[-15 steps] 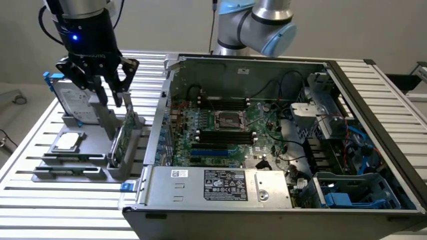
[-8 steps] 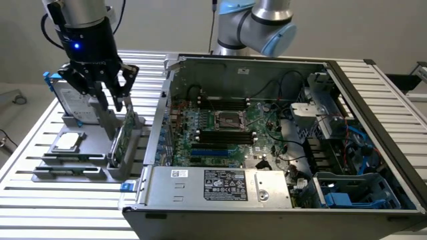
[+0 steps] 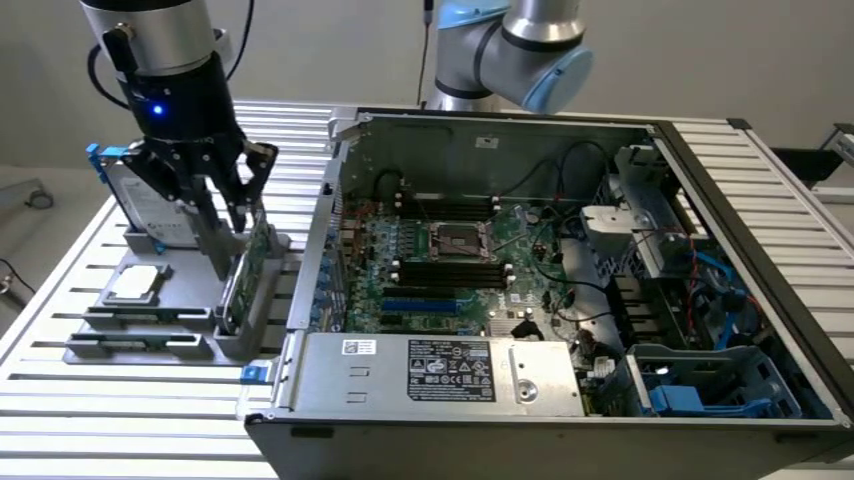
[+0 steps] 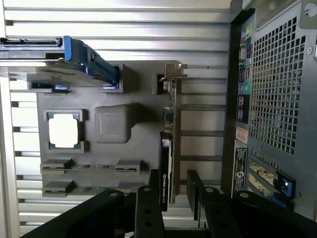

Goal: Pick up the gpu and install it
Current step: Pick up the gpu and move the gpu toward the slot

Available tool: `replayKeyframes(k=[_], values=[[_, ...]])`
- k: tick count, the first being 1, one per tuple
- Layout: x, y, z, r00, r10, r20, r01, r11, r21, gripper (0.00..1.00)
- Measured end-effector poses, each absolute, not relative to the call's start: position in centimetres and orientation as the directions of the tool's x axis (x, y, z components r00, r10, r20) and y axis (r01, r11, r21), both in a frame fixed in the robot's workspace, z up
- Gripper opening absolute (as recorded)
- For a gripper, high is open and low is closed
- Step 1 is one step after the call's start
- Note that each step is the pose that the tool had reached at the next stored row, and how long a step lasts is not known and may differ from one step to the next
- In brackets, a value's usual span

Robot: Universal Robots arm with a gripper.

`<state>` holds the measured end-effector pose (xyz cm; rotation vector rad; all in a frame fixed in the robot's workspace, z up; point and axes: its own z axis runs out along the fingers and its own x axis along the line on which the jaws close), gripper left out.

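The gpu (image 3: 248, 278) (image 4: 171, 130) stands on edge in a slot of the grey holder tray (image 3: 158, 346) (image 4: 115, 151), on the side of the tray nearest the open computer case (image 3: 467, 372) (image 4: 277, 94). The gripper (image 3: 230, 240) (image 4: 171, 194) hangs over it, released, with one of its fingers (image 4: 148, 210) on either side of the card's upper edge and nothing clamped. Farther along the tray sit the processor chip (image 3: 138, 284) (image 4: 63, 130) and the blue-framed hard drive (image 3: 138, 195) (image 4: 49, 64).
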<state>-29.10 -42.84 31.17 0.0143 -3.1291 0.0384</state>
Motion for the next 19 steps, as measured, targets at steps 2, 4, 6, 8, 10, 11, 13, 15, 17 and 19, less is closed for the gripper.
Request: replayKeyframes(k=[2,4,6,8,10,11,13,15,17,19], values=[[-29.1,-42.8,30.8,-1.000,-0.011,0.011,-0.012,1.000,-0.024,0.36],[-29.1,-42.8,30.4,-1.000,-0.014,0.011,-0.014,1.000,-0.024,0.36],[-29.1,-42.8,30.1,-1.000,-0.016,0.010,-0.017,1.000,-0.024,0.36],[-29.2,-42.8,29.7,-1.000,-0.019,0.010,-0.019,1.000,-0.024,0.36],[-29.2,-42.8,29.4,-1.000,-0.023,0.009,-0.023,0.999,-0.024,0.36],[-29.2,-42.8,29.2,-1.000,-0.025,0.009,-0.026,0.999,-0.024,0.36],[-29.3,-42.8,28.8,-0.999,-0.032,0.009,-0.032,0.999,-0.024,0.36],[-29.3,-42.8,28.4,-0.999,-0.039,0.009,-0.039,0.999,-0.024,0.36],[-29.4,-42.7,28.1,-0.999,-0.046,0.009,-0.046,0.999,-0.024,0.36],[-29.4,-42.7,27.7,-0.999,-0.053,0.009,-0.053,0.998,-0.024,0.36]])
